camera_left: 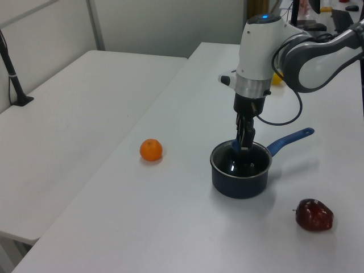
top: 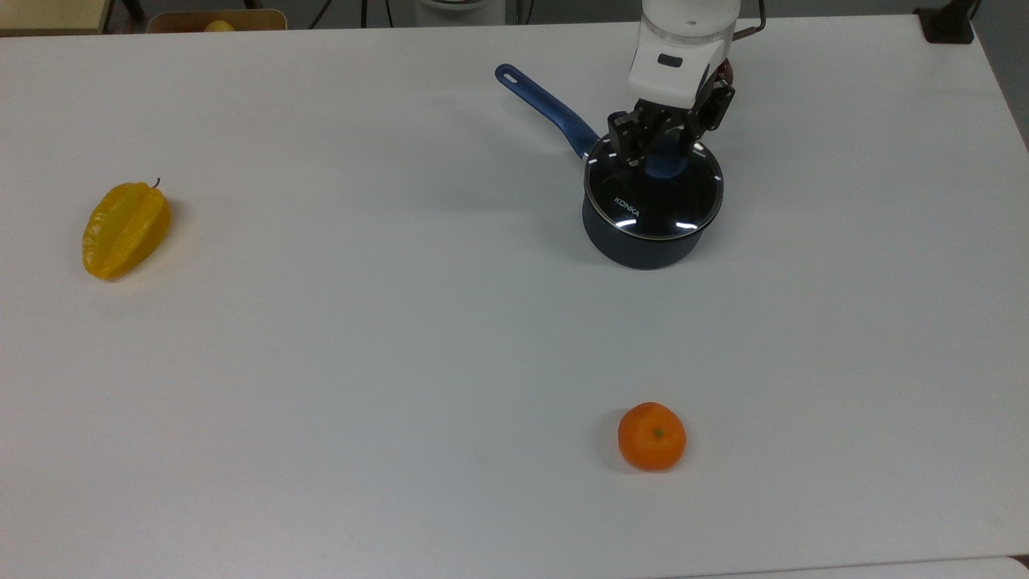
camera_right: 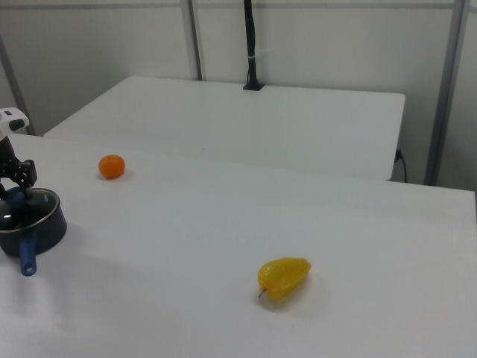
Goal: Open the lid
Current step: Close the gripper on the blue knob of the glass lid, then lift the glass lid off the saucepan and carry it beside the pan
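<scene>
Your gripper (top: 661,149): fingers closed on the blue knob (top: 666,163) of the lid (top: 653,195). Lid: directly beneath the tool, seated on the dark blue saucepan (top: 639,244). Red fruit (camera_left: 313,214): near the tool, beyond the pan's handle side. Orange (top: 652,436): well apart. Yellow starfruit (top: 125,229): farthest off.

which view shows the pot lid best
The top view: the lid faces the camera, with its metal rim, print and blue knob between the gripper fingers. The left view shows it at a slant and dark. The right view shows most of it, cut off at the frame edge.
</scene>
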You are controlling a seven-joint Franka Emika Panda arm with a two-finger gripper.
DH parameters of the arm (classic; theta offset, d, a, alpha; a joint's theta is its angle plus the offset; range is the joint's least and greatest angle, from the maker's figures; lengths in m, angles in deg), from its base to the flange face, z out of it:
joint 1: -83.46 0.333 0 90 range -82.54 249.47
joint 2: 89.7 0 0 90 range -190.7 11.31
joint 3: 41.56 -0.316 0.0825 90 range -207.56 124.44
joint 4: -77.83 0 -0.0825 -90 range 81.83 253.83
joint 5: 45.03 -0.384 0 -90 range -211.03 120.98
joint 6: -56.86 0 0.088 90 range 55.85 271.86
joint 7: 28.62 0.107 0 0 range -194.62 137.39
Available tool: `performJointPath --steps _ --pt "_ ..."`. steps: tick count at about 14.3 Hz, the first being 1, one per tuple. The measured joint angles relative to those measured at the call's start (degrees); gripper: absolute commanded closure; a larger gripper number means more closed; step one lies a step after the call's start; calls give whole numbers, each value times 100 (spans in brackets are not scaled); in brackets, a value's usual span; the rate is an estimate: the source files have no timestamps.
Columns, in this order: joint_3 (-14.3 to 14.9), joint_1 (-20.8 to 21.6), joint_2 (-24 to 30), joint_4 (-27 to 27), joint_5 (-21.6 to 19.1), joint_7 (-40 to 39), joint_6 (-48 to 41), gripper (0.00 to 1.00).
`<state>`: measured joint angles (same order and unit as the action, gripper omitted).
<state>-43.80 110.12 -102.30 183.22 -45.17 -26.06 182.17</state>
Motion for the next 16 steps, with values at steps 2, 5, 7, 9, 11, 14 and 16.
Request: performJointPath --steps 2,5,7,9,11,14,16 --pt "-8 6 22 -81 0 148 -174 67" --pt "-12 -1 147 -361 0 477 -582 67" --pt "34 -53 237 -424 9 552 -637 67" --pt "126 -273 320 -438 17 566 -645 67" --pt "177 -715 349 -474 25 563 -645 66" --pt "218 -1497 351 -494 33 359 -645 65" --pt "227 -1981 351 -494 33 90 -645 66"
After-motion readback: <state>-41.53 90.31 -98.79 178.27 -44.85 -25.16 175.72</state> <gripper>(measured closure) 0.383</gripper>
